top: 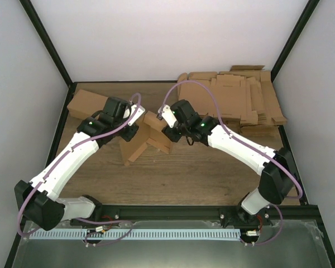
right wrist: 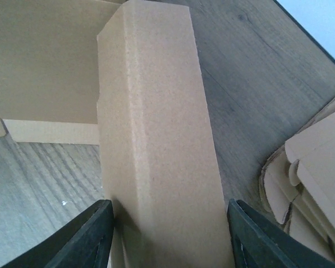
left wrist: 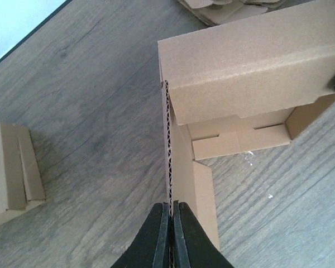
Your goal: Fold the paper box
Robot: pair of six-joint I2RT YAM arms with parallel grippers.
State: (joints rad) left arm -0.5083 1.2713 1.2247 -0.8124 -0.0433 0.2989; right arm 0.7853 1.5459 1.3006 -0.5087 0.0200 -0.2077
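The paper box [top: 140, 142] is a half-folded brown cardboard sheet standing tilted mid-table between both arms. My left gripper [top: 135, 126] is shut on the corrugated edge of one upright side panel [left wrist: 168, 145], pinched between the fingertips [left wrist: 171, 205]. The box's folded wall and slotted inner flap [left wrist: 251, 61] lie beyond it. My right gripper [top: 166, 126] is open wide [right wrist: 168, 204] and straddles a doubled-over wall of the box [right wrist: 151, 111]. That wall fills most of the gap between the fingers [right wrist: 95, 231], and the right finger stands slightly off it.
Another matching brown box [top: 85, 105] sits at the back left and shows in the left wrist view [left wrist: 8, 167]. A thick pile of flat blanks [top: 240, 100] lies at the back right, close to the right gripper [right wrist: 312, 178]. Black frame rails edge the wooden table [top: 201, 173].
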